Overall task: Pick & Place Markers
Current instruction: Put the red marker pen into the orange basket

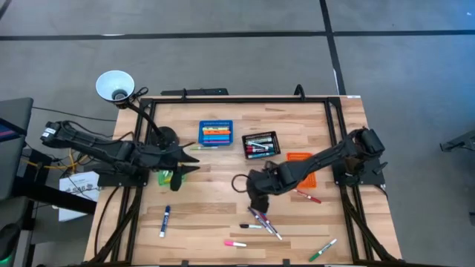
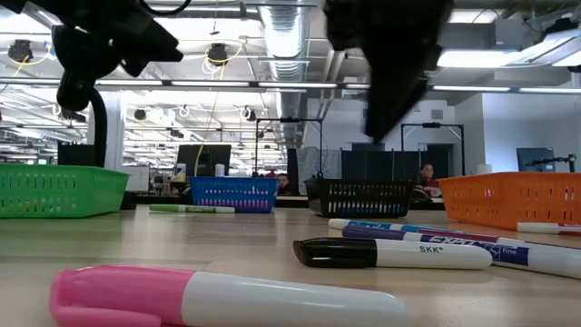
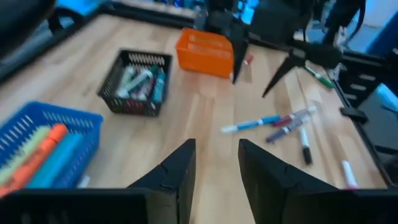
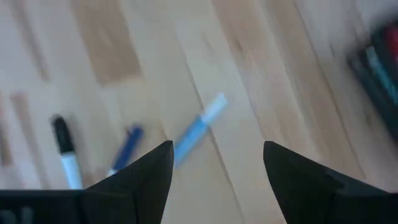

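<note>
Several markers lie flat on the wooden table: a cluster (image 1: 263,221) near the front middle, a blue-capped one (image 1: 165,220), a pink one (image 1: 235,242), a green one (image 1: 323,250) and a red one (image 1: 306,196). My right gripper (image 1: 256,202) hangs open just above the cluster's far end, pointing steeply down. Its wrist view shows a blue marker (image 4: 199,127) and a black-capped marker (image 4: 62,149) beyond the open fingers (image 4: 217,168). My left gripper (image 1: 194,162) is open and holds nothing (image 3: 216,168), raised over the table's left part above the green bin (image 1: 165,176).
A blue bin (image 1: 215,133) and a black bin (image 1: 260,144), both with markers inside, stand at the far middle. An orange bin (image 1: 300,158) sits partly under my right arm. A green marker (image 1: 202,147) lies near the blue bin. A black frame (image 1: 237,98) rims the table.
</note>
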